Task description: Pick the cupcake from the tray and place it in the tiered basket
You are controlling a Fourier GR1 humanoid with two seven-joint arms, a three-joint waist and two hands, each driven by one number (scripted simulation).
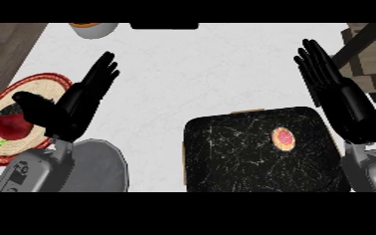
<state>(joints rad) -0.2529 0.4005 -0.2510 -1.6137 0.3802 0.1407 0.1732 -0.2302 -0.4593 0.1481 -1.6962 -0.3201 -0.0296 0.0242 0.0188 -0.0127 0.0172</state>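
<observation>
Black marbled tray (242, 154) sits low on the white counter (191, 69), w/ the cupcake (283, 138) on its right half, pink top ringed in orange, standing alone. Right hand (334, 92) is up beside the tray's right edge, fingers straight and together, holding nothing. Left hand (73, 102) is over at the left, fingers straight, thumb out, also holding nothing, resting above a woven plate (37, 87) w/ something red on it.

Step in hand looks like the reach, nothing grasped yet. To do it well, I'd say right hand should drop down and in toward the cupcake, thumb and fingers parted wide enough to straddle it, then close on the sides, not the top, so it doesn't tip.

Cupcake lies just inboard of the right hand, nearer the wrist end than the fingertips, close but apart. Dark frame (360, 45) at far top right is probably the basket; can't tell for sure.
</observation>
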